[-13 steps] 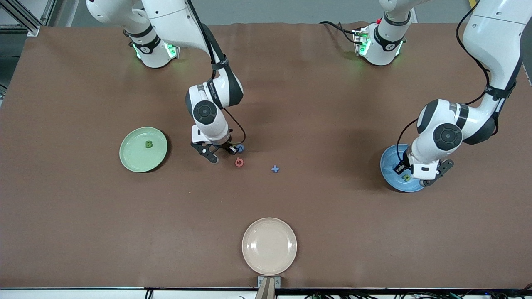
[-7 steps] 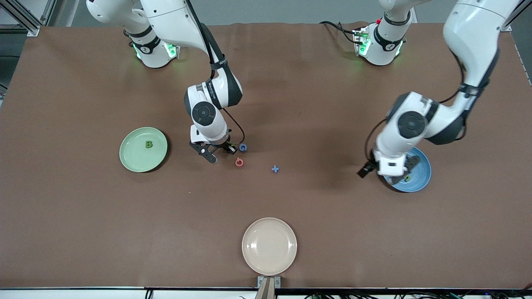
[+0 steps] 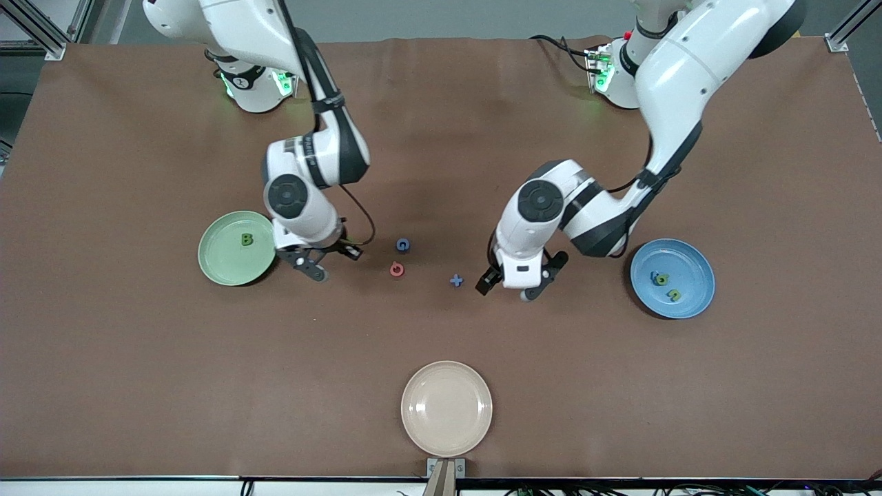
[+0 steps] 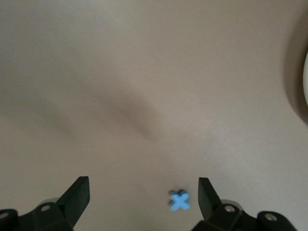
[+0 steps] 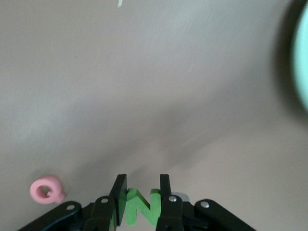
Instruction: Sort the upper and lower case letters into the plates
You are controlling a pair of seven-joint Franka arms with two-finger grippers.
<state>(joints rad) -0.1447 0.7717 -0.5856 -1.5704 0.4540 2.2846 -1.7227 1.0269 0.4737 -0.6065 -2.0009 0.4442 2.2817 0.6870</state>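
The pale green plate point(image 3: 220, 265) lies toward the right arm's end and holds a green B point(image 3: 246, 240). The bright blue plate point(image 3: 692, 265) lies toward the left arm's end and holds two small letters point(image 3: 661, 279) point(image 3: 674, 295). A blue G point(image 3: 403, 244), a red letter point(image 3: 396, 269) and a blue plus point(image 3: 456, 280) lie mid-table. My right gripper point(image 3: 331, 260) is beside the green plate's rim, shut on a green N point(image 5: 139, 207). My left gripper point(image 3: 510, 286) is open and empty, low over the table beside the plus point(image 4: 180, 200).
A cream-beige plate point(image 3: 446, 408) sits near the table's front edge, with nothing on it. The right wrist view shows the pink-red letter point(image 5: 45, 191) and the green plate's edge point(image 5: 301, 62).
My left gripper has left the blue plate, where two letters now show, and swung to the plus. My right gripper has moved from beside the blue G toward the green plate.
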